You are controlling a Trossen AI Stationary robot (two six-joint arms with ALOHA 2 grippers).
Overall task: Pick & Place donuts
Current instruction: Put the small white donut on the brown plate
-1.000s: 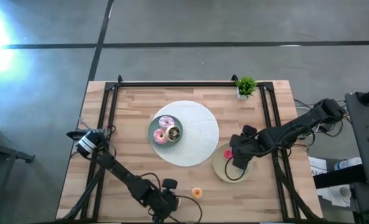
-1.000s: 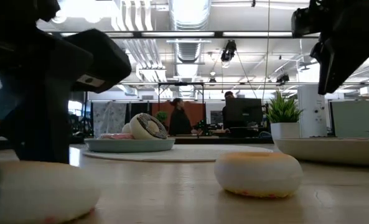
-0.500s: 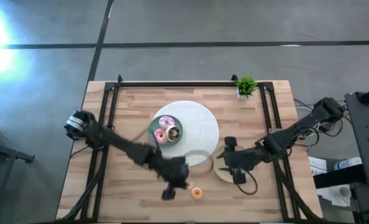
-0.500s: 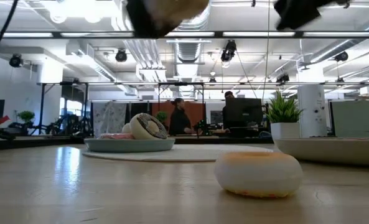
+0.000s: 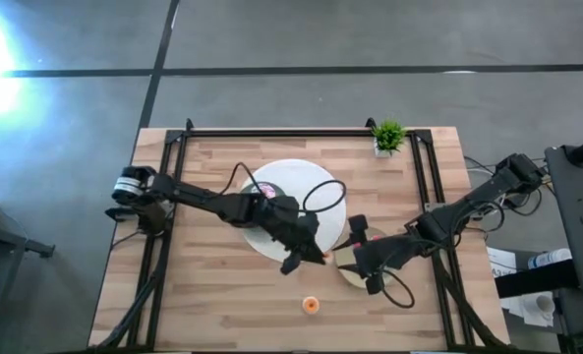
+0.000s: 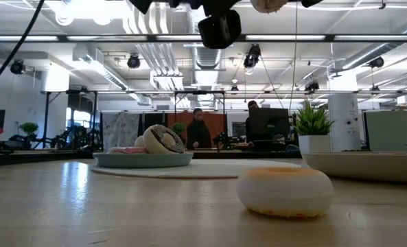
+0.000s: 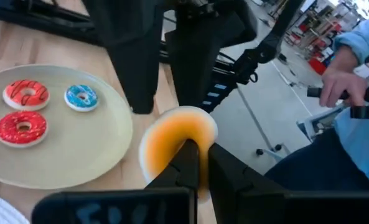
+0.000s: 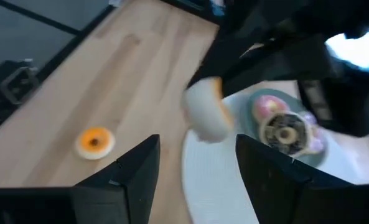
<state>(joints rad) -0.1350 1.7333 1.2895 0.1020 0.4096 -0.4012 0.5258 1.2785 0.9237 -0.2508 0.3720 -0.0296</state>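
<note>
My left gripper (image 5: 306, 256) is shut on an orange-glazed donut (image 7: 172, 144), high above the table beside the beige plate (image 7: 78, 149). On that plate lie two red donuts (image 7: 23, 124) and a blue one (image 7: 81, 98). My right gripper (image 8: 196, 186) is open and empty over the plate's near left rim (image 5: 344, 273). A second orange donut (image 5: 311, 305) lies flat on the wood near the front edge. The teal plate (image 6: 143, 159) holds more donuts (image 8: 285, 132) on the white round mat (image 5: 316, 211). My left gripper pinches the orange donut's ring (image 7: 190, 134) between its two fingers, at the part of the ring nearest the gripper. The donut stands on edge beyond the fingertips, lifted clear of the table. It also shows in the right wrist view (image 8: 206, 113).
A small potted plant (image 5: 388, 136) stands at the far right corner. Black frame rails (image 5: 173, 177) run along the table's left and right sides. Bare wood lies at the front left (image 5: 193, 295). A person's hand (image 7: 343, 81) shows beyond the table.
My left gripper has risen from the front edge with the orange donut and swung toward the far right, to beside the beige plate. The donut has been lifted clear of the table. My right gripper has shifted a little toward the table's left.
</note>
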